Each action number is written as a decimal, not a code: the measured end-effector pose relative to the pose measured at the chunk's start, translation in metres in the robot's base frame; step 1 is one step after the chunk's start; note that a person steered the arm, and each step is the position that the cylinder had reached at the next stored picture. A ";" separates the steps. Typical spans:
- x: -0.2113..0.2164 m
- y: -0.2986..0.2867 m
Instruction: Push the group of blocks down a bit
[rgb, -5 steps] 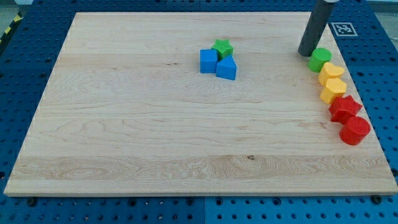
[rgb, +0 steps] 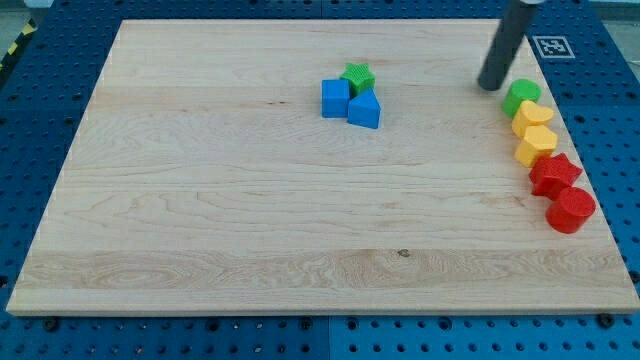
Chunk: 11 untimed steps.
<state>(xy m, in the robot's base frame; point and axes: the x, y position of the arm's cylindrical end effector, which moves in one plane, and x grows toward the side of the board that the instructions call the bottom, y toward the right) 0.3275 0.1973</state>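
My tip (rgb: 490, 86) rests on the board near the view's top right, just left of and slightly above the green cylinder (rgb: 521, 97). That cylinder heads a curved line of blocks along the right edge: a yellow block (rgb: 532, 117), a second yellow block (rgb: 536, 146), a red star (rgb: 555, 174) and a red cylinder (rgb: 572, 210). A separate cluster sits at top centre: a green star (rgb: 357, 76), a blue cube (rgb: 336, 98) and a blue triangular block (rgb: 365, 109), all touching.
The wooden board (rgb: 200, 220) lies on a blue pegboard table. A black-and-white marker tag (rgb: 553, 46) sits just off the board's top right corner.
My tip has drawn slightly to the left, away from the green cylinder. The green cylinder sits a touch further right than before. The other blocks have not moved.
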 end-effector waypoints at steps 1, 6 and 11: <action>-0.018 -0.079; -0.054 -0.228; -0.010 -0.208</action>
